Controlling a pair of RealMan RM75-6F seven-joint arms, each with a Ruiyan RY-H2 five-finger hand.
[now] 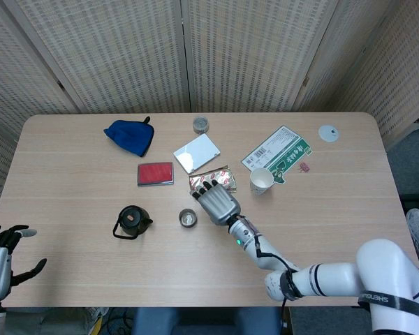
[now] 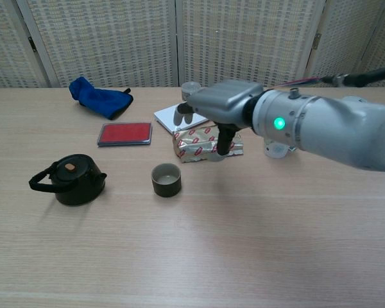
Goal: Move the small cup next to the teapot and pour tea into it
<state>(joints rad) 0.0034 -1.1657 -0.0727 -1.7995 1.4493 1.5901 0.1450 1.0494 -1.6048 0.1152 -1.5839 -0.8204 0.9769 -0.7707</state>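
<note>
The small cup [image 1: 188, 218] is a squat, dark olive-brown cylinder with a paler inside, standing upright and mouth up on the wooden table, free of any hand; in the chest view [image 2: 166, 179] its hollow looks empty. The teapot [image 1: 131, 220] is a round, near-black pot with a lid bearing a small tan knob and a dark looped handle reaching out to its 9 o'clock side. It stands upright at the cup's 9 o'clock, near it but not touching.
</note>
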